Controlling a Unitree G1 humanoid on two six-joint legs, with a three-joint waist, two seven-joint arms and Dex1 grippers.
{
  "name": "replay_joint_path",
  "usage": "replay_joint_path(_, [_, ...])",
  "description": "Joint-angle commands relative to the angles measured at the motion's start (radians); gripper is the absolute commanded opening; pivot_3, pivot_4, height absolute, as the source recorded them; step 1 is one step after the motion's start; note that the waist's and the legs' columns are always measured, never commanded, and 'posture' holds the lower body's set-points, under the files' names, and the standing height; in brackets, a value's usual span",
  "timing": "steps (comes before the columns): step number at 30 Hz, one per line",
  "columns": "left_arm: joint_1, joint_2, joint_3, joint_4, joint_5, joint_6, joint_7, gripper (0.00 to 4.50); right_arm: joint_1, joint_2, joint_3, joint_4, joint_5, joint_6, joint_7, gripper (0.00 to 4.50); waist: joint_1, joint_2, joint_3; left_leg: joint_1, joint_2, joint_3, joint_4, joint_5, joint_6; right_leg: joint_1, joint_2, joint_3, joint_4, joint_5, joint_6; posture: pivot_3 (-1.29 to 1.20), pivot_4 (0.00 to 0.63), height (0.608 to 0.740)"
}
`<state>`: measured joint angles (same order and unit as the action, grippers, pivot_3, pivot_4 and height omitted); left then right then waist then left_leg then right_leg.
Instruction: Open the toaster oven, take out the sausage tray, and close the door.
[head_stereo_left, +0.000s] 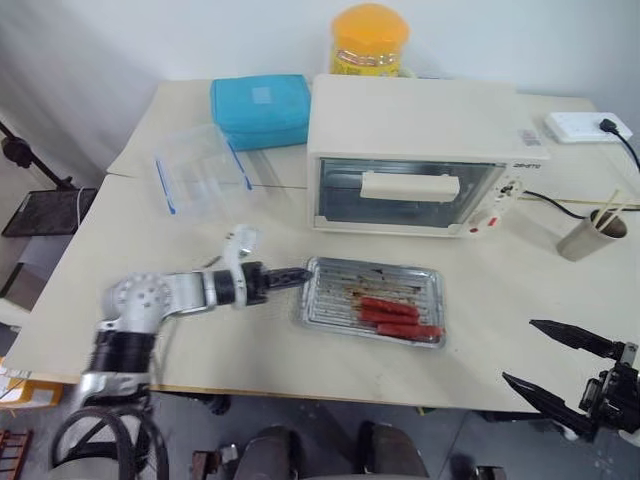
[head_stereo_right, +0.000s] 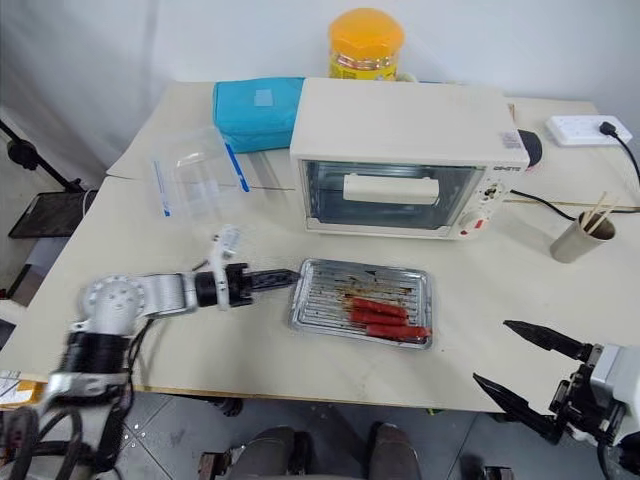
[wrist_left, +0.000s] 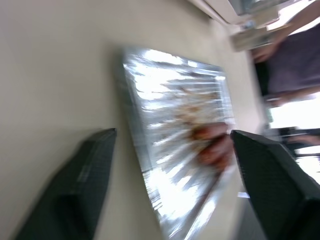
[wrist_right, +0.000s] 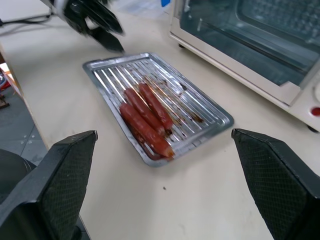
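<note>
Tray (head_stereo_left: 372, 300) flat on the worktop (head_stereo_left: 140, 250), just in front of the oven (head_stereo_left: 420, 150). Three red sausages (head_stereo_left: 395, 315) lie side by side toward the tray's near right part; ridged bottom shows brown grease.

Oven door (head_stereo_left: 405, 192) is up and closed, bar handle (head_stereo_left: 410, 186) across the glass.

Left hand (head_stereo_left: 296, 274) low over the worktop at the tray's left end, pointing at it. In the left wrist view its fingers (wrist_left: 75, 185) stand spread, the tray's edge between them; blurred, so contact cannot be told. Nothing pinched.

Right hand (head_stereo_left: 560, 365) off the worktop's near right corner, well apart from the tray, fingers (wrist_right: 60, 175) spread wide and empty.

Behind the oven: a yellow-lidded jar (head_stereo_left: 370, 38). Left of the oven, a teal pouch (head_stereo_left: 260, 108) and a clear box (head_stereo_left: 200, 165) with blue edge. To the right, a cup (head_stereo_left: 590, 235) with sticks and a white power strip (head_stereo_left: 585, 126).
</note>
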<state>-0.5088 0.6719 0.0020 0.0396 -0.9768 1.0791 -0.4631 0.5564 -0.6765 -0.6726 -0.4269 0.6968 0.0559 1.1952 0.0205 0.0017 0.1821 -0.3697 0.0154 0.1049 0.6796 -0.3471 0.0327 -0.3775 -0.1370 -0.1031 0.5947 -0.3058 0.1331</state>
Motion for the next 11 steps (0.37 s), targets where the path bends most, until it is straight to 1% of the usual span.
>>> replay_joint_path(1, [0.103,0.197,-0.059,-0.106,0.235,-0.346,-0.387,4.34,-0.02,-0.033,-0.015,0.007,0.017,0.009,0.02,4.5,-0.004,0.001,0.0,0.0,0.0,0.002,-0.001,-0.002,-0.004,-0.002,0.0,0.001,0.0,-0.001,-0.001,0.0,0.15,0.74])
replay_joint_path(3, [0.155,0.249,0.016,-0.06,0.279,-0.502,-0.506,4.34,-0.036,-0.051,-0.024,0.011,0.033,0.028,0.024,4.5,0.0,0.001,0.0,0.0,0.001,0.003,-0.003,-0.004,-0.007,-0.004,0.0,0.001,0.0,-0.001,-0.002,0.0,0.15,0.74])
replay_joint_path(4, [0.176,0.259,0.04,-0.038,0.326,-0.619,-0.551,4.34,-0.04,-0.059,-0.029,0.013,0.041,0.04,0.028,4.5,0.004,0.001,0.0,-0.001,0.001,0.004,-0.003,-0.004,-0.007,-0.006,-0.002,0.001,-0.001,-0.001,-0.002,0.0,0.15,0.74])
replay_joint_path(7, [0.235,0.254,0.09,0.028,0.447,-0.966,-0.688,4.34,-0.05,-0.084,-0.038,0.02,0.061,0.07,0.047,4.5,0.008,0.001,0.0,-0.002,0.0,0.003,-0.003,-0.004,-0.006,-0.008,-0.011,0.001,-0.001,-0.002,-0.003,0.0,0.15,0.74])
replay_joint_path(9, [0.261,0.256,0.111,0.078,0.477,-1.076,-0.764,4.34,-0.055,-0.095,-0.04,0.019,0.074,0.091,0.053,4.5,0.007,0.001,0.0,-0.003,0.0,0.003,-0.003,-0.004,-0.004,-0.008,-0.012,0.0,-0.001,-0.002,-0.003,0.0,0.15,0.74])
replay_joint_path(11, [0.265,0.253,0.124,0.098,0.48,-1.092,-0.789,4.34,-0.06,-0.106,-0.039,0.019,0.077,0.102,0.065,4.5,0.005,0.001,0.0,-0.003,0.0,0.004,-0.003,-0.002,0.001,-0.009,-0.012,0.0,-0.001,-0.002,-0.003,0.0,0.15,0.74])
